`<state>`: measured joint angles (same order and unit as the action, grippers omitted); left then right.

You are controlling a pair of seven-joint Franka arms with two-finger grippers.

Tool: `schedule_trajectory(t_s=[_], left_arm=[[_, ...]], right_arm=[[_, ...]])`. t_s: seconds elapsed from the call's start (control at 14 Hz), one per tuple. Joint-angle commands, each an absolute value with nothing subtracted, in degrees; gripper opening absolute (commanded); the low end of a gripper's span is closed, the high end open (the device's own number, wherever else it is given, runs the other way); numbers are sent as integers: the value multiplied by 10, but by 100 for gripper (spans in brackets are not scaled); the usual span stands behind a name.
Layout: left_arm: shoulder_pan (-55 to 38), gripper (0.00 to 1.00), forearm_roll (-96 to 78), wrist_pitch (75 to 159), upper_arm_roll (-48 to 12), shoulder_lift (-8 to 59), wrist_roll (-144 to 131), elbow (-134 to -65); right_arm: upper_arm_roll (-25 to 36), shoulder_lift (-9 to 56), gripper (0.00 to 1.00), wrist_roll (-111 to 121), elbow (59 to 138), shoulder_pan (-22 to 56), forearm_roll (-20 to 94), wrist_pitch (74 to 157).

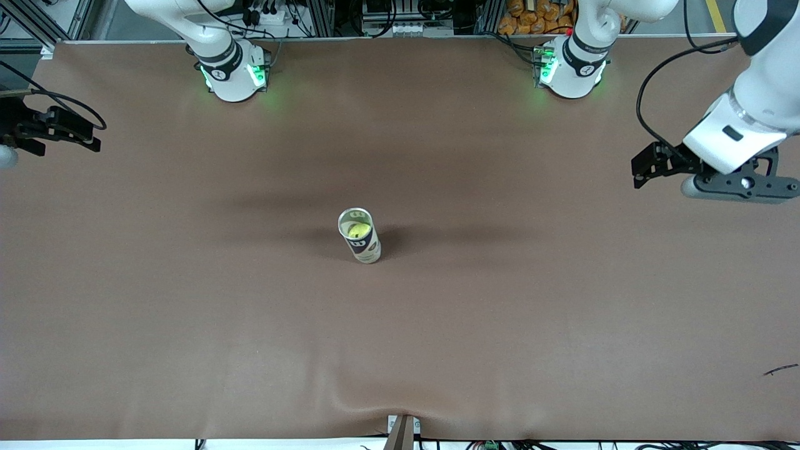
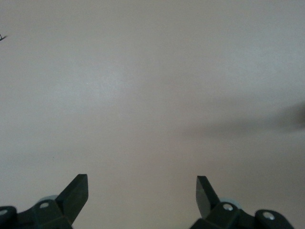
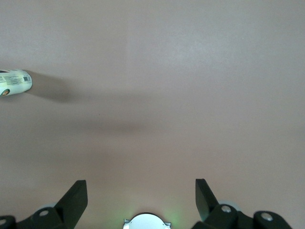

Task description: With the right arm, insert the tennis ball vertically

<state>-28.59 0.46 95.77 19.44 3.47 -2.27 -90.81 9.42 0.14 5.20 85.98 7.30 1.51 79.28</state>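
We see a tennis ball [image 1: 357,230] already inside an upright can [image 1: 360,236] mid-tabletop [image 1: 187,312]. Both arms are over the tabletop's ends: right pincer [image 3: 141,191] and left pincer [image 2: 142,187] wide, empty. We judge the ball light, fuzzy, springy; grip across its middle.

Table cover [image 1: 187,312]: a brown sheet is lying across the whole table, wrinkling at the edge nearest the front camera.
Bracket [image 1: 402,431]: is sitting at the middle of that near edge.
Black streak [image 1: 781,369]: is lying on the sheet, toward the left arm's end.
Orange objects [image 1: 531,15]: are sitting heaped off the table, at the top of the front view.
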Motion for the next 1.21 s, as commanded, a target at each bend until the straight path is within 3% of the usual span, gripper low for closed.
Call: schedule_trajectory(t_s=[0.0, 0.14, 0.21, 0.64, 1.14], left_arm=[[-134, 100, -4, 969, 51, 48, -8, -898], [-37, 100, 0, 977, -49, 49, -8, -902], [-26, 100, 0, 978, -59, 51, -8, -902], [19, 100, 3, 976, -89, 44, 18, -920], [51, 100, 4, 962, -100, -26, 18, -977]], right_arm=[[97, -4, 100, 54, 858, 80, 13, 786], [97, -4, 100, 54, 858, 84, 13, 786], [97, -4, 100, 54, 858, 84, 13, 786], [97, -4, 100, 54, 858, 84, 12, 786], [97, -4, 100, 53, 858, 85, 13, 787]])
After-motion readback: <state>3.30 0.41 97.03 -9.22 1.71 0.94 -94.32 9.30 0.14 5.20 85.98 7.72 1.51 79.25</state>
